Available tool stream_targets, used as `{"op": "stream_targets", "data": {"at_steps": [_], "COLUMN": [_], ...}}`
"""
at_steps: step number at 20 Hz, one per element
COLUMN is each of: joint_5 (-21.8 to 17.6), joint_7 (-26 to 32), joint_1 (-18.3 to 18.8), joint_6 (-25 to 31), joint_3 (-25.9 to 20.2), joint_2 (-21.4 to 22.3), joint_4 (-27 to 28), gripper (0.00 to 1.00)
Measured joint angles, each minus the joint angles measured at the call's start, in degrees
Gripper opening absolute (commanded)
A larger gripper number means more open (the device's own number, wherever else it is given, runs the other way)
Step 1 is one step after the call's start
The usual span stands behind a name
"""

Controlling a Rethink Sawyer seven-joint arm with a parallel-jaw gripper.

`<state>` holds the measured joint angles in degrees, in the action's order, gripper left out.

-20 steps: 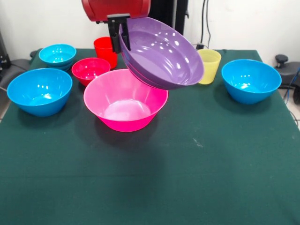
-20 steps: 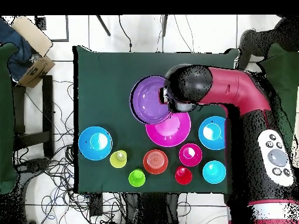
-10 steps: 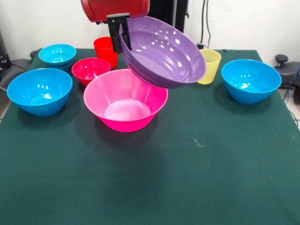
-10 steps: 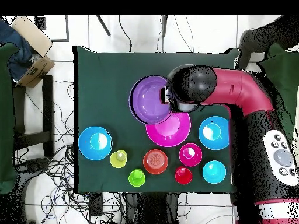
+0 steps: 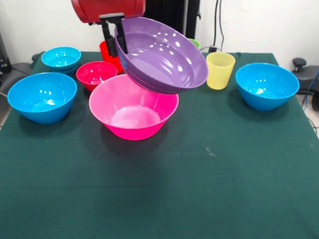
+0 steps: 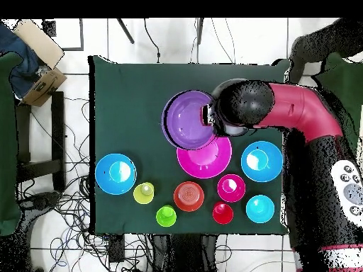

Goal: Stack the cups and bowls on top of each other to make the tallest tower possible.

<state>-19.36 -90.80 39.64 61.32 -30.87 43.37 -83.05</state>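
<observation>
I see the purple bowl (image 5: 162,55) up off the desk (image 5: 199,189), tilted with its open side toward the front camera and its lower edge hanging over the far rim of the large pink bowl (image 5: 133,107). The jaws (image 5: 113,35) pinch its rim at the upper left in the front view, one black finger outside the wall and one inside. From overhead the purple bowl (image 6: 188,120) overlaps the upper-left part of the pink bowl (image 6: 205,157), and the red arm (image 6: 298,113) reaches in from the right to the rim.

The pink bowl sits upright and empty on the green cloth, near the middle of the desk. In the front view, a blue bowl (image 5: 42,96) stands to its left and another blue bowl (image 5: 266,85) well to the right. Just behind the pink bowl on the left is the magenta-red bowl (image 5: 96,73), and further back left the cyan bowl (image 5: 61,59). The red cup (image 5: 105,50) shows partly behind the jaws. The yellow cup (image 5: 220,70) stands upright beside the purple bowl's right edge, and a sliver of the green cup (image 5: 194,43) peeks above that bowl. Overhead I also make out the orange bowl (image 6: 188,196) between the green cup (image 6: 166,216) and the magenta-red bowl (image 6: 231,188).
</observation>
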Motion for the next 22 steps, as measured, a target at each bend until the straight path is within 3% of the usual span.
{"op": "stream_targets", "data": {"at_steps": [22], "joint_5": [-5.4], "joint_7": [0.0], "joint_1": [4.2], "joint_6": [0.0], "joint_3": [-4.8], "joint_2": [-1.8], "joint_4": [-0.4], "gripper": [0.00]}}
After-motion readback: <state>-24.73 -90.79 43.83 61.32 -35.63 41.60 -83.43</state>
